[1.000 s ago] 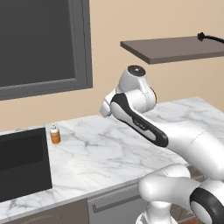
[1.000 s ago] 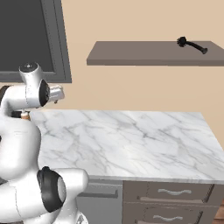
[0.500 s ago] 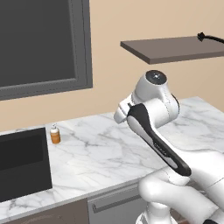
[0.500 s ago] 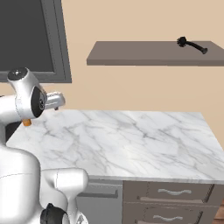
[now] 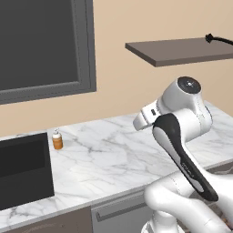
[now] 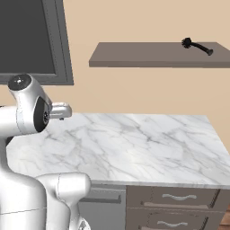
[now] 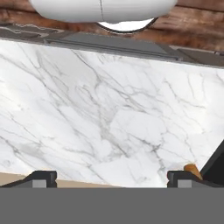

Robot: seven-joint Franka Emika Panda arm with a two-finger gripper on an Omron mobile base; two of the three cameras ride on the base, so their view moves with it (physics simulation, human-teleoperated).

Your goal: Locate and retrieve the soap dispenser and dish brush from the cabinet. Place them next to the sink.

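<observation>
My gripper (image 7: 111, 177) is wide open and holds nothing; its two dark tips stand far apart over the white marble desk (image 7: 109, 109), so it looks free for the next pick. The marble is smooth and glossy, with thin grey veins. In the hand view a small amber piece of the soap dispenser (image 7: 191, 169) shows at about 4 o'clock, beside the right tip.

From the left base view, the soap dispenser (image 5: 57, 139) stands upright on the desk, just beside the black rectangular sink (image 5: 22, 170), at 9 o'clock of my arm. I judge that this half of the task is done, because the bottle is already next to the basin.

The dish brush (image 6: 196, 46) lies on the flat, dark brown cabinet (image 6: 152, 56), near its right end, at 1 o'clock. It is slim and black with a round bristly head. I think I must reach up there next.
</observation>
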